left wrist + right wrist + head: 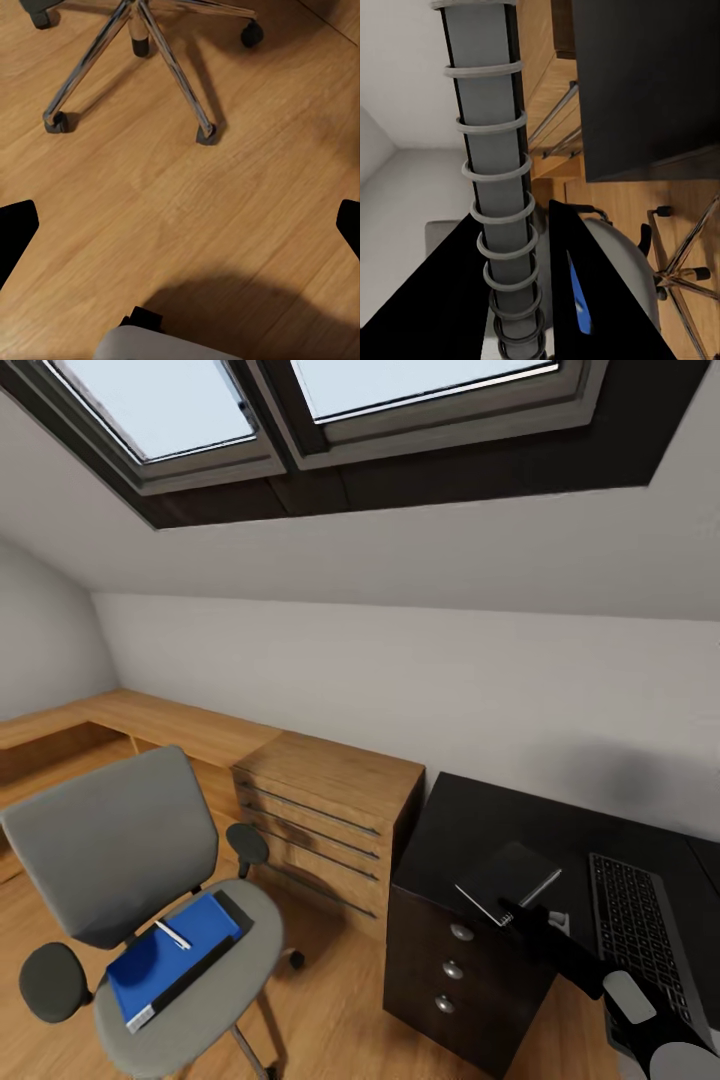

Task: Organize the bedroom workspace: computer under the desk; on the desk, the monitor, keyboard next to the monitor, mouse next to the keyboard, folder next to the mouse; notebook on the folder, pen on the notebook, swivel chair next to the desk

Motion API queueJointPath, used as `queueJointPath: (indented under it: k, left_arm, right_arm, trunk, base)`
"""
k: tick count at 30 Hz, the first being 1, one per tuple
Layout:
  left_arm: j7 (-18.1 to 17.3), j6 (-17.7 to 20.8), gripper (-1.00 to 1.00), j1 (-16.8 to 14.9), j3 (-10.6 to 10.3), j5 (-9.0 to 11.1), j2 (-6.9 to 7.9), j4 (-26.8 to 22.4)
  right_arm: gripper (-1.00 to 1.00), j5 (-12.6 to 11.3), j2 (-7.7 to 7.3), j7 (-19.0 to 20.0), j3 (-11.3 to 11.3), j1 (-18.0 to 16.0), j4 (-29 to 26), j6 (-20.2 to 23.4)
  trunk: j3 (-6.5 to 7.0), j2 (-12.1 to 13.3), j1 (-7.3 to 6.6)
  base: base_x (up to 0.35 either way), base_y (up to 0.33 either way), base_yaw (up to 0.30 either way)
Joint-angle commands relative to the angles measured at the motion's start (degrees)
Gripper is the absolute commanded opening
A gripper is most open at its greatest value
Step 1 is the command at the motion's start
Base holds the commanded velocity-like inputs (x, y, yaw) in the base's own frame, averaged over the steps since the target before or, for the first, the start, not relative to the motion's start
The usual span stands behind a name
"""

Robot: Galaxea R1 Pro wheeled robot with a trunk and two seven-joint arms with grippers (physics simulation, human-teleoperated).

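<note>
your right gripper (pixel 512 913) pinches the notebook (pixel 508 881) over the desk (pixel 470 830); move the folder (pixel 170 955) first.

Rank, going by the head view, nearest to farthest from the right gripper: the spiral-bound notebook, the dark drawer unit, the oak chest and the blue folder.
1. Dark spiral-bound notebook, in the right gripper, over the desk.
2. Dark drawer unit, just below.
3. Oak chest, farther left.
4. Bright blue folder, on the chair seat, far left.
</note>
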Motion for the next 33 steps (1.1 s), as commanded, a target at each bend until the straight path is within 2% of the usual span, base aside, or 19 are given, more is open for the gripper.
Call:
queueJointPath:
  k: [1, 6, 15, 33]
  left_arm:
    - [0.1, -0.2, 1.0, 0.0, 0.3, -0.3, -0.04, 0.0]
    - [0.1, -0.2, 1.0, 0.0, 0.3, -0.3, -0.04, 0.0]
    - [0.1, -0.2, 1.0, 0.0, 0.3, -0.3, -0.04, 0.0]
    - [0.1, -0.2, 1.0, 0.0, 0.3, -0.3, -0.04, 0.0]
  right_arm:
    - [-1.0, 0.0, 0.01, 0.1, -0.2, -0.1, 0.0, 0.4]
    - [-1.0, 0.0, -0.05, 0.2, -0.2, -0.1, 0.1, 0.6]
    - [-1.0, 0.0, -0.14, 3.6, -0.2, -0.1, 0.1, 1.5]
    - [-1.0, 0.1, -0.26, 4.9, -0.2, -0.1, 0.1, 2.7]
  trunk:
    - [-0.07, 0.0, -0.01]
    - [-0.07, 0.0, -0.01]
    - [-0.07, 0.0, -0.01]
    - [-0.07, 0.0, -0.01]
  base:
    - [-0.035, 0.0, 0.0]
    - [-0.015, 0.0, 0.0]
    - [-0.012, 0.0, 0.0]
    - [-0.153, 0.0, 0.0]
